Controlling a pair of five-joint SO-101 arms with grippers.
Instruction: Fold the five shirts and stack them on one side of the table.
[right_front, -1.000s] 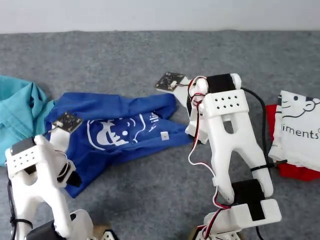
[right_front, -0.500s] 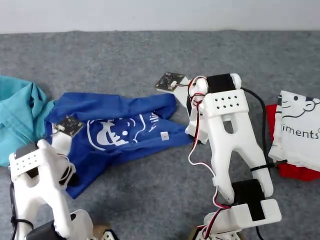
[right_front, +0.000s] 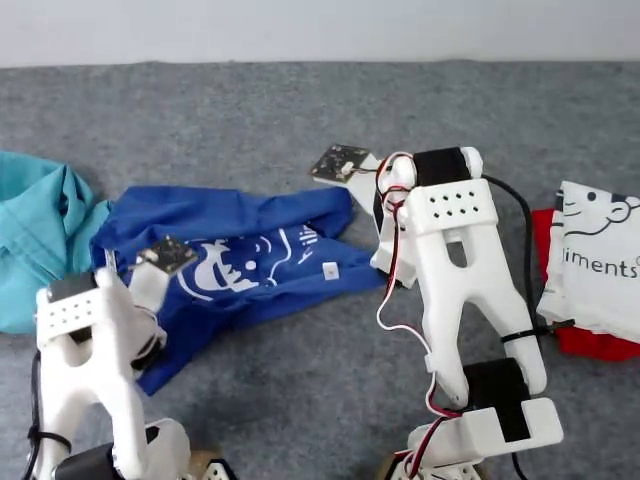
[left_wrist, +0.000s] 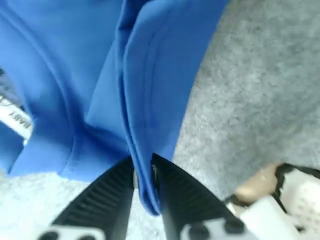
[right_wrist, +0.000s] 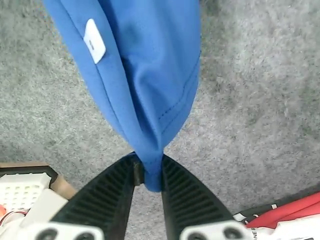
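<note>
While the blue shirt (right_front: 250, 255) lay rumpled mid-table (right_front: 300, 100), its long axis ran from the left edge toward the right, with an arm at each end. The left gripper (left_wrist: 142, 175) pinched a fold at the near left end. The right gripper (right_wrist: 148, 172) pinched the opposite end, possibly a sleeve. The wrist views confirmed both pinches. The high view placed a folded white shirt (right_front: 595, 260) at the right edge and a teal shirt (right_front: 40, 220) at the left.
</note>
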